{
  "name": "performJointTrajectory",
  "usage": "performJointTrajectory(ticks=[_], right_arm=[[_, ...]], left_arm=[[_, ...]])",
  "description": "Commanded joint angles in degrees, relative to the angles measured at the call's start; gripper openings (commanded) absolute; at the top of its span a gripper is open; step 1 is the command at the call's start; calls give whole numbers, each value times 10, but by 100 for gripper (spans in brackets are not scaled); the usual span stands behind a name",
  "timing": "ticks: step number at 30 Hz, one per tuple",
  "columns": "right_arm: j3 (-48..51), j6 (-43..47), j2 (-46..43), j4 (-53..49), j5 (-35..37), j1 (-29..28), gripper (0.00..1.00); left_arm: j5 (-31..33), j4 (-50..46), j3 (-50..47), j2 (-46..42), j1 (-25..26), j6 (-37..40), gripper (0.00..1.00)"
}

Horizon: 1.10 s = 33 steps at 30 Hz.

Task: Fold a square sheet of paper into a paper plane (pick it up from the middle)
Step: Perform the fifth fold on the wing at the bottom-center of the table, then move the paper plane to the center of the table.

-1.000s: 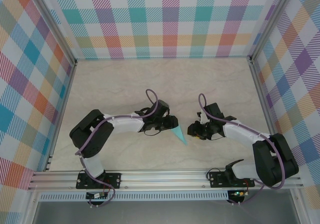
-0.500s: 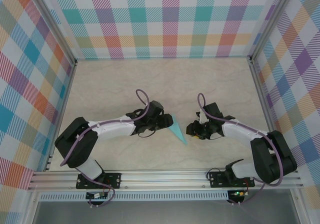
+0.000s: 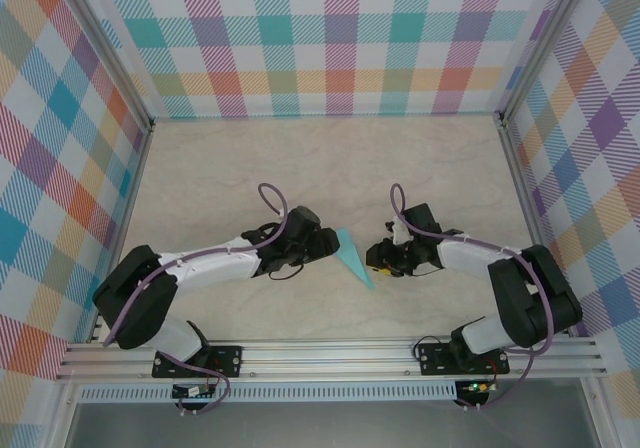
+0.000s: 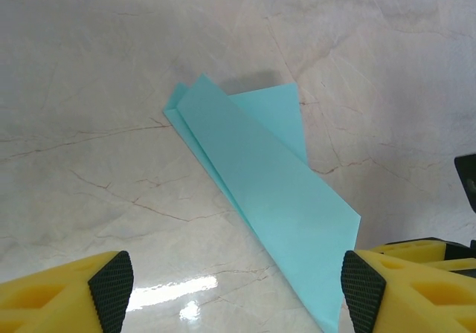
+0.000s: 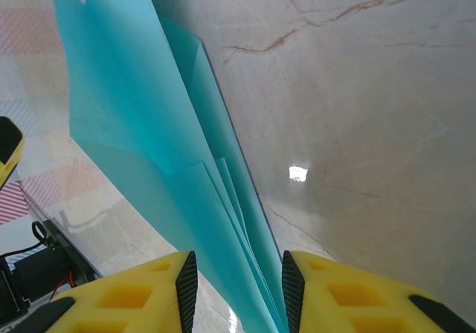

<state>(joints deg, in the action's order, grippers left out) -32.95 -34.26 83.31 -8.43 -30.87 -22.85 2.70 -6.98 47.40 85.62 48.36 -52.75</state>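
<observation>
Back slides my left end effector (image 4: 236,285), its fingers spreading away from the paper plane (image 4: 260,184) they were on a second ago, elbow swinging out to the left. Closest to my bases, that end effector now stands wide apart and grips nothing; one black pad (image 4: 362,288) sits just beside the plane's near edge, though I cannot tell if they touch. Across from it, my right end effector (image 5: 238,292) is part open beside the plane's folded layers, yellow fingers held apart. From above, the turquoise plane (image 3: 351,257) lies between the two end effectors, near the middle of the marbled surface (image 3: 250,158), with its sharp tip pointing toward my bases. Beyond it the folds fan open slightly. Farthest off stand the plaid walls (image 3: 340,38).
</observation>
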Motion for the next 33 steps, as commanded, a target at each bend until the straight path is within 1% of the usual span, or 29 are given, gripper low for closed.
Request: performJointTrajectory(ticks=[1,7,13,15,21,24,27,29,33], right_arm=[[-6,-10,10,39,-44,4,37],[6,-5,17,61,-82,0,36],[2,2,24,67,-97,-26,28],[-2,7,26,65,-93,-40,26],[5,8,14,72,-74,-76,25],[8,4,11,75,-70,-83,26],[7,5,7,66,-60,-83,27],[5,9,3,57,-56,-83,27],[1,13,-6,45,-52,-83,29]], left_arm=[[8,-10,-12,-15,6,-12,79],[-16,3,-6,3,6,-20,81],[-31,7,13,28,10,-33,82],[-33,3,24,39,13,-38,83],[-45,0,44,68,17,-50,83],[-42,-7,44,75,17,-61,75],[-41,-2,36,76,20,-66,58],[-38,-1,32,75,21,-67,50],[-40,4,27,79,22,-65,39]])
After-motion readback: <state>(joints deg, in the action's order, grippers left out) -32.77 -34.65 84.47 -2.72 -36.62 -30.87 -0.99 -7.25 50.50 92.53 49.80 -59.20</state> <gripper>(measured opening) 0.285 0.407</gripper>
